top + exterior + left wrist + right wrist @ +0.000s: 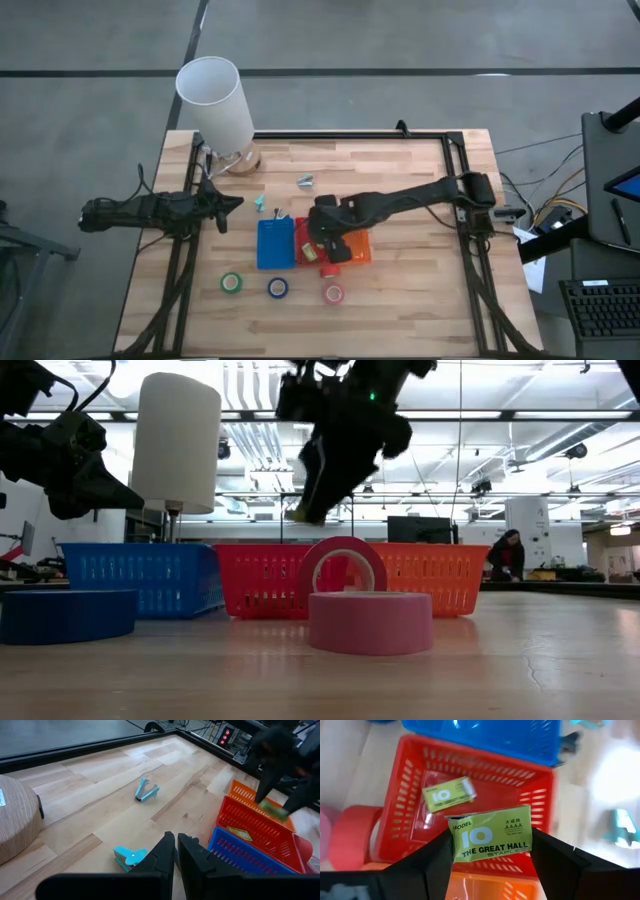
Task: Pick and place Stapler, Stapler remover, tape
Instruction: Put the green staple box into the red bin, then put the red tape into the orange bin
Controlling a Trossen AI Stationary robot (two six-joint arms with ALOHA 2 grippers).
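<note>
Two dark fingers of the right gripper (492,845) pinch a yellow-green staple box (491,839) above the red basket (540,795). One more box (448,794) lies inside. If the pinch slips, the box could fall into the basket.

Three baskets: blue (273,243), red, orange (360,249). Four tape rolls: green (232,283), blue (278,288), pink (334,293), red (328,270), on the table. Two teal staple removers (146,791) (129,856). The left gripper (176,851) waits, nearly closed.

The worktop (400,180) is pale, smooth wood with visible grain; the red basket (530,795) is slotted glossy plastic; the staple box (490,840) is printed card wrapped in shiny film; the claw fingers (430,865) look matt black
</note>
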